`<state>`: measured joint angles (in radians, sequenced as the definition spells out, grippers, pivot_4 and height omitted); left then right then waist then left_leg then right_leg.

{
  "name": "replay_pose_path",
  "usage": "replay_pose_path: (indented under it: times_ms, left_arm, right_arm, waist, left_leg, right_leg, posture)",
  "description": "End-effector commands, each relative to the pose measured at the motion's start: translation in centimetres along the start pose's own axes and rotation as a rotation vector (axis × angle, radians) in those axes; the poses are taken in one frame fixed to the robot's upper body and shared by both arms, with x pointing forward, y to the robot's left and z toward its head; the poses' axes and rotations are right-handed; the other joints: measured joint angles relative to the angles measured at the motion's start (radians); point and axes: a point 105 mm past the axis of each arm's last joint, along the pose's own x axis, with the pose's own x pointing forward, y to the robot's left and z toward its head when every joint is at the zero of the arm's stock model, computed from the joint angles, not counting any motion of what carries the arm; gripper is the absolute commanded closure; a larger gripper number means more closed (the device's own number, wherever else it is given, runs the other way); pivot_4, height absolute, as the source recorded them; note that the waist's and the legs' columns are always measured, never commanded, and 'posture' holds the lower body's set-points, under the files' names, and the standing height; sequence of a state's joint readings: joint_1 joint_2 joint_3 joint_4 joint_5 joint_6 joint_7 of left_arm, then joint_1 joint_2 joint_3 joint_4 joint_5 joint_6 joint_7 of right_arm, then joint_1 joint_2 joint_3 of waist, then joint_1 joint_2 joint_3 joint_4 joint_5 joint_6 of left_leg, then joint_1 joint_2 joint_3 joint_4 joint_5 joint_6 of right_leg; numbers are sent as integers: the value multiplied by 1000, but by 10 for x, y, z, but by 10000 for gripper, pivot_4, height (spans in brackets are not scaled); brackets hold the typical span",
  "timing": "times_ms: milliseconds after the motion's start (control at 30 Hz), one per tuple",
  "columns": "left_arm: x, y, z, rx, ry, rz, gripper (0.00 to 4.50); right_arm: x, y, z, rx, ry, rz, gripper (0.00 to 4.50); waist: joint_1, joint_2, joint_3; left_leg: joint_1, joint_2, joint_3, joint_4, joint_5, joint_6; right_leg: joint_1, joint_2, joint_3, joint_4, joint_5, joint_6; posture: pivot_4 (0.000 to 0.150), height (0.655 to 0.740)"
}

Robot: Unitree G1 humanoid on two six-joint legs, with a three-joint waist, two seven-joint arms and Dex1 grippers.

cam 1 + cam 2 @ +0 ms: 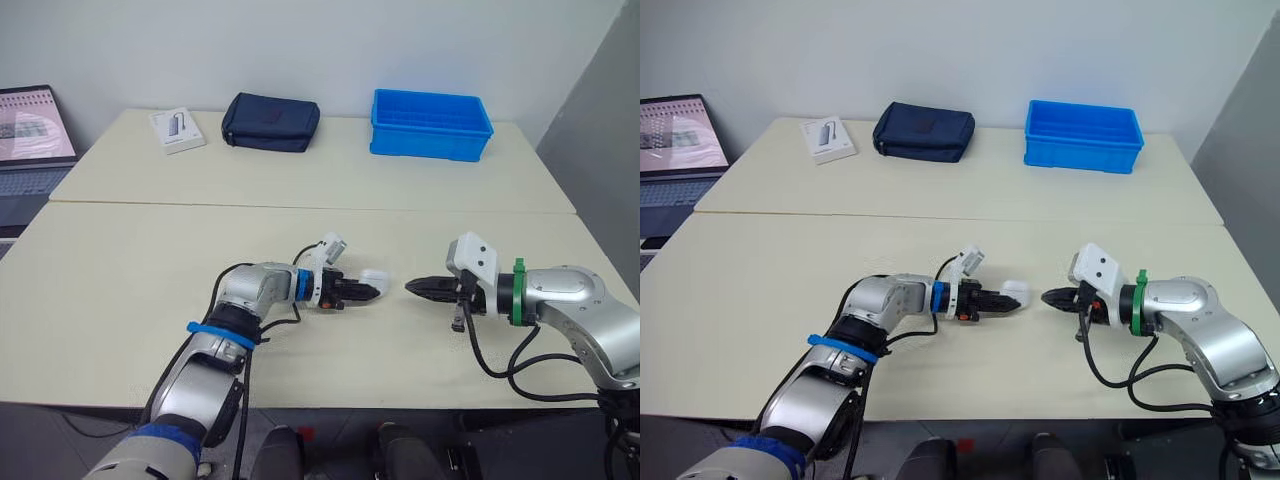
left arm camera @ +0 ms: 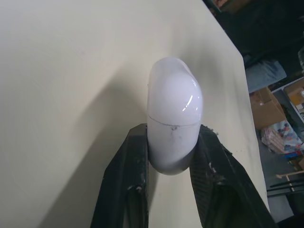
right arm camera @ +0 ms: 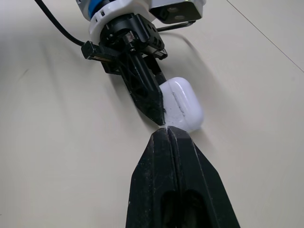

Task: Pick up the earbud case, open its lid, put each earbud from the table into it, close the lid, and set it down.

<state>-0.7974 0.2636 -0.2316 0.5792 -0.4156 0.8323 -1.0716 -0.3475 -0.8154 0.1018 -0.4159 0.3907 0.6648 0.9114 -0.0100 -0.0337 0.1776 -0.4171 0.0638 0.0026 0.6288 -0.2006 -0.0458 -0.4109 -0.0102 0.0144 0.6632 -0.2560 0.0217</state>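
My left gripper point(image 1: 366, 293) is slightly open around the white earbud case point(image 1: 374, 281), holding it by its lower half just above the near table. The case's lid point(image 2: 172, 90) is closed, with the seam line visible across it. In the right wrist view the case point(image 3: 183, 109) lies past my right gripper point(image 3: 167, 132), whose black fingers are shut together with nothing between them. The right gripper point(image 1: 415, 287) points at the case from the right, a small gap away. No loose earbuds are visible on the table.
A blue plastic bin point(image 1: 430, 124) stands at the back right of the far table. A dark navy pouch point(image 1: 270, 122) and a small white box point(image 1: 177, 130) lie at the back centre-left. A laptop point(image 1: 30, 135) sits off the left edge.
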Motion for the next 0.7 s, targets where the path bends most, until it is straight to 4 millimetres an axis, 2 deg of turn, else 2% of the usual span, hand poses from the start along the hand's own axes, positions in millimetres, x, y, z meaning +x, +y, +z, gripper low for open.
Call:
replay_pose_path:
  times_ms: [33,267,300,333,433,600,700]
  left_arm:
    - [-7,5,-1,3,32,19,24053]
    - [-36,4,-4,61,70,54,2070]
    - [-42,3,-7,78,84,65,126]
    - [-50,3,-11,111,105,78,126]
    - [-76,0,-18,230,129,139,0]
    - [-108,-9,-3,482,85,266,0]
    - [-130,-30,-3,644,84,237,0]
  right_arm:
    - [-4,-3,6,-49,4,-23,45000]
    - [-9,13,9,-61,2,82,45000]
    - [-10,14,9,-68,5,92,45000]
    - [-11,14,10,-85,5,94,45000]
    - [-13,11,13,-116,-3,99,35649]
    - [-16,3,20,-165,-1,104,17927]
    - [-23,1,28,-203,-4,138,6783]
  waist:
    - [0,0,0]
    - [-17,0,0]
    - [-22,0,0]
    - [-24,1,0]
    - [-32,1,0]
    - [-24,1,0]
    - [-20,1,1]
  left_leg:
    - [0,0,0,0,0,0]
    - [1,0,0,0,0,0]
    - [2,0,0,0,0,0]
    - [2,0,0,0,0,0]
    - [3,1,0,-1,0,0]
    - [2,2,-1,-1,0,0]
    - [1,1,1,-1,0,0]
  right_leg:
    - [0,0,0,0,0,0]
    - [0,0,0,2,0,-1]
    - [1,0,0,2,0,-1]
    - [1,0,0,2,0,-1]
    - [0,1,2,2,0,-1]
    - [0,1,1,2,0,-1]
    - [-1,0,1,1,0,-2]
  posture:
    - [1500,7400]
    - [1500,7400]
    - [1500,7400]
    - [1500,7400]
    - [1500,7400]
    - [1500,7400]
    - [1500,7400]
